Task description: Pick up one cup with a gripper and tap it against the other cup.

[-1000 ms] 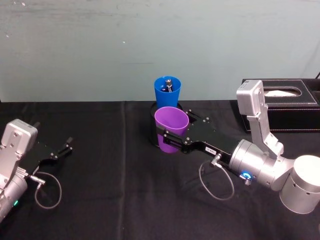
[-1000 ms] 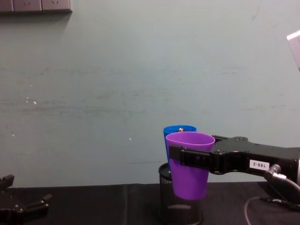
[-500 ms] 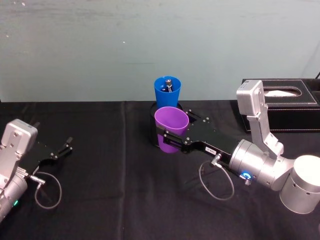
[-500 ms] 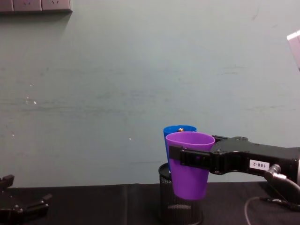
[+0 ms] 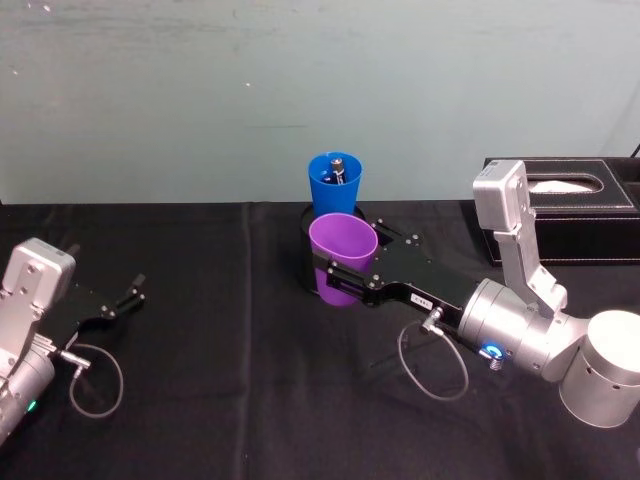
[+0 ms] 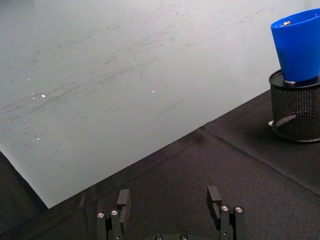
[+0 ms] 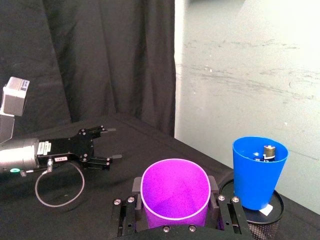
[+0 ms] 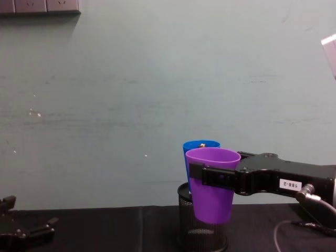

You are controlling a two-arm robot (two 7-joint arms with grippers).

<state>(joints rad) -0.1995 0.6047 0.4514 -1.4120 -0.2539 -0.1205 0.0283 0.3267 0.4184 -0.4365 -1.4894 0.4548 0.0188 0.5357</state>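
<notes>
Right claw is closed on the purple cup, one finger on each side of it just below the rim. The cup is upright, mouth up, and held clear of the worktop. In the chest view its base hangs above the cloth, in front of the black mesh holder.

Blue cup stands upright on top of the mesh holder at centre, far side, close to the wall. There is a small dark item with a metal tip inside it.

The purple cup is on the near side of the blue one, just beside it. The right wrist view shows a gap between purple rim and blue wall, so they are apart, not touching. I can't tell whether the purple cup touches the holder.

The white number label is visible on the right claw body in the chest view. The silver arm comes in from the near right.

Left claw is parked low over the worktop at far left, well away from both cups. Its fingers are spread and hold nothing.

Black tissue box sits at far right against the wall.
</notes>
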